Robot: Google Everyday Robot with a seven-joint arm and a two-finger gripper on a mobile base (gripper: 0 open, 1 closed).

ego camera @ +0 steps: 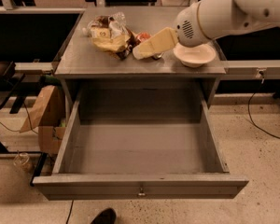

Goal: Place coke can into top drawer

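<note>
**Can under the end effector, drawer waiting.** The coke can (143,36) was pictured near the middle of the bench (79,59), just right of the snack bags (109,34) and left of the white bowl (194,56). Only a red patch and part of its silver end were seen. The rest was covered by the end effector (140,51), which reached in from the right and slanted down to the left.

The can was therefore judged to lie directly beneath and just behind the tip, not off to either side. Contact could not be made out. With so much hidden, the can's long axis could not be read. Whether the end effector was spread, pressed together or pinching the can could not be told.

The single arm (224,10) was extended from the upper right, passing above the bowl. The top drawer (140,185) was seen pulled out below the bench's front edge, toward the camera, with nothing visible on its grey bottom.

The grasp was judged not yet made. Once the can was held, a lift followed by a carry toward the camera and downward would be called for.
</note>
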